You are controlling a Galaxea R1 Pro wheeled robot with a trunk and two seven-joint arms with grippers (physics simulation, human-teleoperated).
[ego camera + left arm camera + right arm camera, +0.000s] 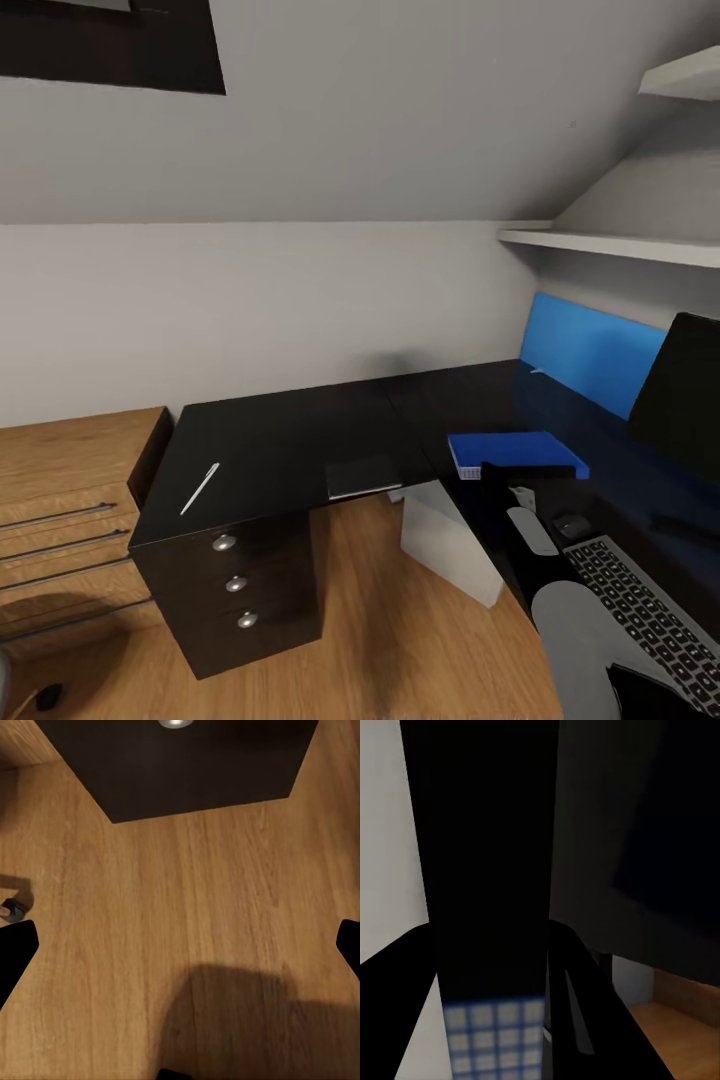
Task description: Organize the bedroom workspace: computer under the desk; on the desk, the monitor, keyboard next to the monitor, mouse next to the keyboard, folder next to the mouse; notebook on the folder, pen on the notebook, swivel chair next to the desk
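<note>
right gripper (500,472) clamped on the folder (515,450), jaws closed across its near edge, the bright-blue cover held flat just above the desk (290,440) at the inner corner of the l. in the right wrist view, folder (495,1039) pinched between the two dark fingers (585,1020), its white gridded edge showing at the grip. left gripper (180,945) with jaws spread wide, fingertips at the frame's two sides, pointed down at the wooden floor (187,907) beside the dark drawer unit (202,765).

on the desk's left wing, pen (199,489) lying slantwise near the front edge above the three silver-knobbed drawers (236,583); notebook (363,476) flat at the front edge, near the corner, well apart from the pen. on the right wing, keyboard (640,610) along the front, mouse (571,525) just beyond its far end, between keyboard and folder. monitor (685,400) upright at the right edge, before the blue back panel (590,350). white computer under the corner. light wooden drawer chest (70,500) against the desk's left side. white shelves (620,245) on the wall above the monitor.
</note>
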